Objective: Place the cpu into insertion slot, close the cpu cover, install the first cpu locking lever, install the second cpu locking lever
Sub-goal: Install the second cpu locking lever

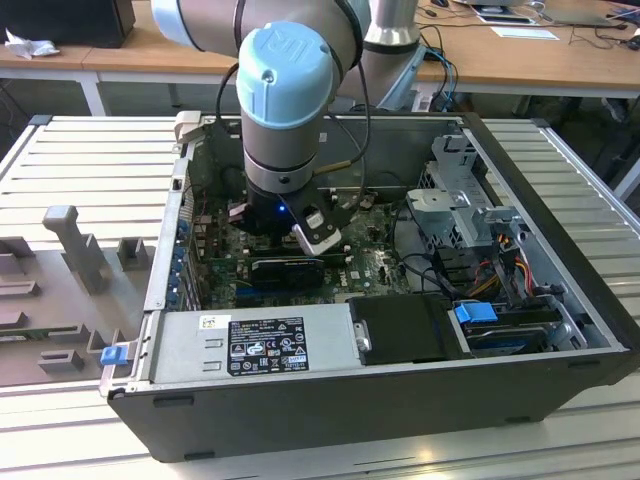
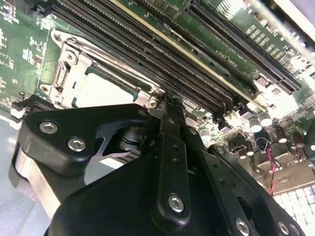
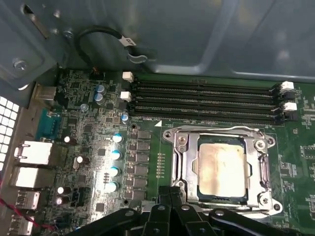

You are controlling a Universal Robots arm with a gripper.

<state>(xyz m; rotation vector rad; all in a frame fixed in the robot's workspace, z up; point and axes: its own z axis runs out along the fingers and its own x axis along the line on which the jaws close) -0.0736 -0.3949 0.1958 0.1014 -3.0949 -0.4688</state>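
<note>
The cpu (image 3: 221, 169) lies flat in the insertion slot (image 3: 173, 135), its pale beige-silver face showing through the window of the cpu cover (image 3: 184, 162). The cover's grey metal frame lies down over the socket. In the second wrist view the cpu (image 2: 101, 91) and cover (image 2: 66, 73) sit just beyond the fingertips. My gripper (image 3: 171, 197) is shut with nothing between the fingers, its tips together at the socket's edge near one corner. That same tip (image 2: 166, 101) touches or hovers just over the frame's corner beside the memory slots. A thin metal rod (image 3: 216, 129) runs along the frame's far side.
Long black memory slots (image 3: 202, 101) run beside the socket. The arm's wrist (image 1: 285, 100) reaches down into the open computer case (image 1: 560, 230). A power supply (image 1: 250, 340), a black card (image 1: 290, 268), a drive cage (image 1: 460, 200) and cables crowd the case.
</note>
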